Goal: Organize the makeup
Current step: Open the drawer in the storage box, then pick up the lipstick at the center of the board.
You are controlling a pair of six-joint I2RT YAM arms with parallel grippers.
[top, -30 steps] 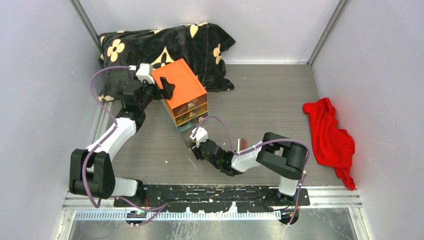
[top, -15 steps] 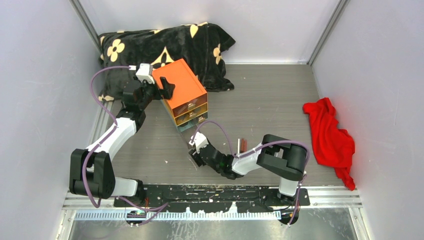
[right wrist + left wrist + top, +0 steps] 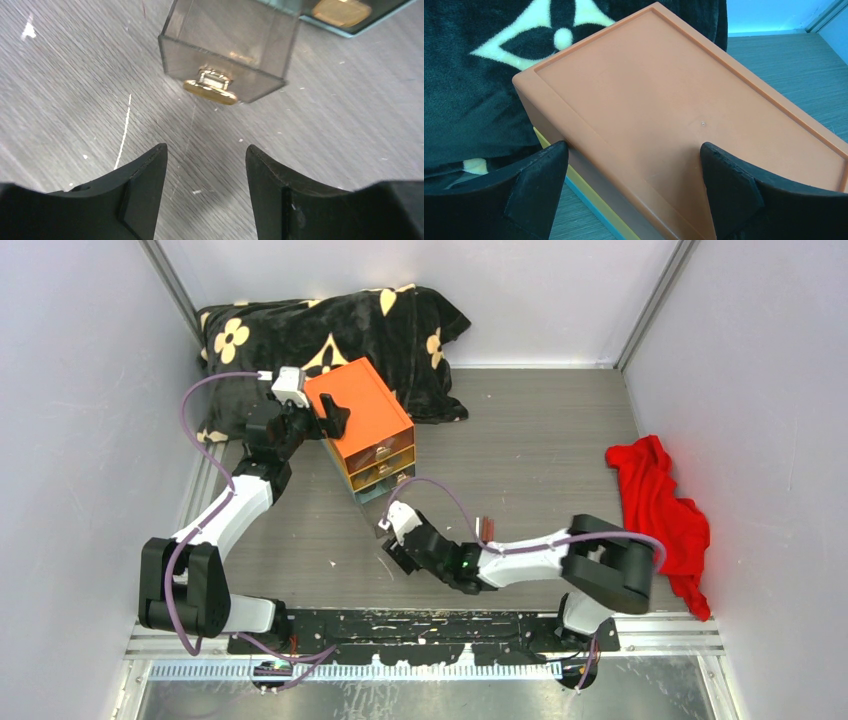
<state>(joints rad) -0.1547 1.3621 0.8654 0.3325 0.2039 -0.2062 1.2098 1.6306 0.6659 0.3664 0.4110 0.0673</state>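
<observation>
We're at the open-drawer stage, nothing stowed yet by our read. The left gripper (image 3: 634, 152) sits over the back corner of the orange box (image 3: 674, 100) with fingers spread wide, one down the side wall and one over the lid. It looks like a brace against sliding, but we can't confirm contact. The bottom clear drawer (image 3: 227, 45) is slid out onto the table (image 3: 540, 440) and looks empty through its walls. The right gripper (image 3: 205, 150) hangs low just in front of its gold knob (image 3: 210, 91), fingers apart, nothing between them, not touching the knob. The only makeup we can pick out is a few thin sticks, one white and two reddish, lying flat just beside the right forearm, near the drawer. They're too small to say which pieces. The rest of the set isn't visible in any view. Next move, our guess: swing the right wrist back toward those sticks, come down over one across its narrow axis, pinch, then lift and drop it into the drawer. It's thin and flat on the table, so the fingers need to get right down to the surface.
</observation>
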